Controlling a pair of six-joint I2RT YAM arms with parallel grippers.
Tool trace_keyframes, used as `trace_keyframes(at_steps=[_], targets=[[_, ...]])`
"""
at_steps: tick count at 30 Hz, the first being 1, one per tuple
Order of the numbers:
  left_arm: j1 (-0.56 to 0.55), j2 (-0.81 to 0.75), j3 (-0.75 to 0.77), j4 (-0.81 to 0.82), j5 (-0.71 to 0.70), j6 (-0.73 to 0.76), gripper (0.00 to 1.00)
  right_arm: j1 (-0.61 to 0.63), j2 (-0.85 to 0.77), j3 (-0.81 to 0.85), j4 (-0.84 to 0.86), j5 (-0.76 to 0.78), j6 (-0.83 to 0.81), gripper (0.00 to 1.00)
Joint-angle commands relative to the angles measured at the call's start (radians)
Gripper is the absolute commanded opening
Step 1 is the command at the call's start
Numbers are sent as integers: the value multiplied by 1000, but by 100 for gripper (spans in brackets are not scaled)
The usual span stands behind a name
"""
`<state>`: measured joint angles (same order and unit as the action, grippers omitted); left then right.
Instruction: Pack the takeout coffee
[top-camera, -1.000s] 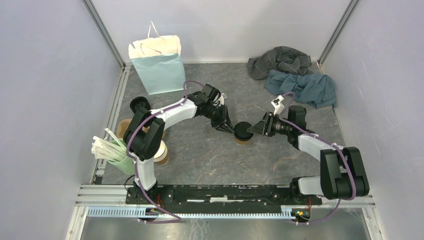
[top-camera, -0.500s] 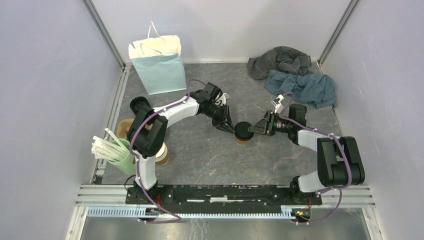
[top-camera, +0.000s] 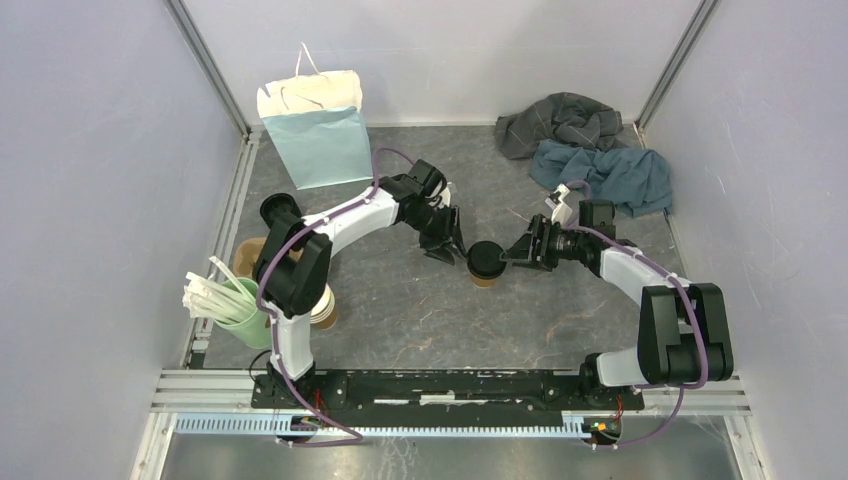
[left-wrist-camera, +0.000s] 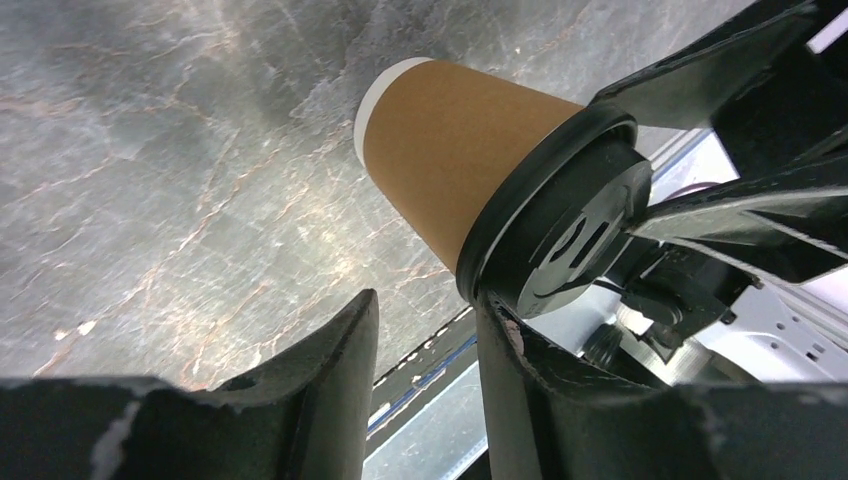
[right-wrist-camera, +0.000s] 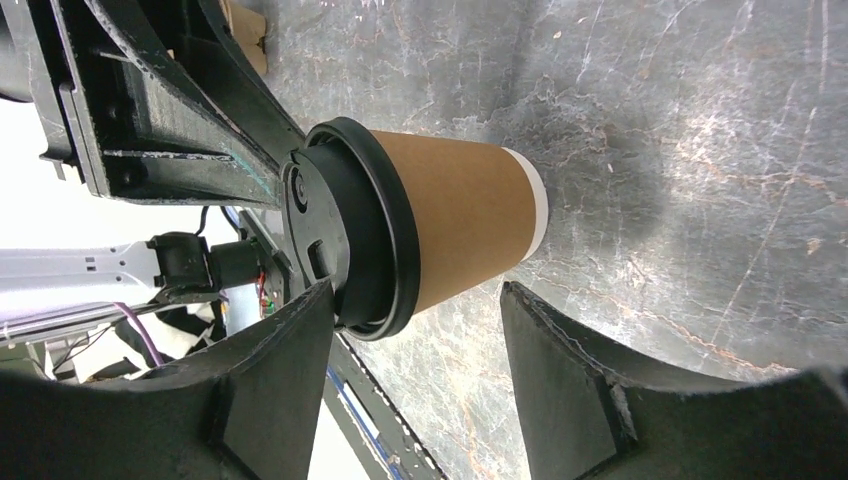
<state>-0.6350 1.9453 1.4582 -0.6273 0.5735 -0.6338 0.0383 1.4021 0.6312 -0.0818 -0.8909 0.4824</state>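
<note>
The takeout coffee (top-camera: 486, 264), a brown paper cup with a black lid, stands upright on the dark table between my two grippers. My left gripper (top-camera: 456, 250) is open just left of it. In the left wrist view the cup (left-wrist-camera: 445, 165) lies ahead of the gripper (left-wrist-camera: 425, 315), and one fingertip (left-wrist-camera: 500, 325) touches the rim of the lid (left-wrist-camera: 560, 230). My right gripper (top-camera: 511, 256) is open just right of the cup. In the right wrist view the cup (right-wrist-camera: 465, 215) is ahead of the gripper (right-wrist-camera: 415, 305), with one fingertip (right-wrist-camera: 305, 310) against the lid (right-wrist-camera: 350, 235).
A pale blue and white paper bag (top-camera: 318, 130) stands at the back left. Crumpled grey and blue cloths (top-camera: 590, 150) lie at the back right. A stack of lidless brown cups (top-camera: 322, 305), a pale green cup of white sticks (top-camera: 235, 312) and a black lid (top-camera: 280, 210) sit at the left.
The right arm has barely moved and its gripper has shifted only slightly. The left gripper has shifted slightly. The cup has not moved.
</note>
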Motion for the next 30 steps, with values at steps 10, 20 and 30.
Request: trace_keyframes(at_steps=[10, 20, 30], targets=[[15, -41, 138, -86, -63, 93, 59, 5, -11, 96, -90, -5, -33, 76], [11, 75, 265, -1, 87, 149, 80, 60, -46, 24, -41, -33, 12, 91], [2, 181, 331, 10, 163, 171, 78, 79, -46, -69, 72, -24, 77, 95]])
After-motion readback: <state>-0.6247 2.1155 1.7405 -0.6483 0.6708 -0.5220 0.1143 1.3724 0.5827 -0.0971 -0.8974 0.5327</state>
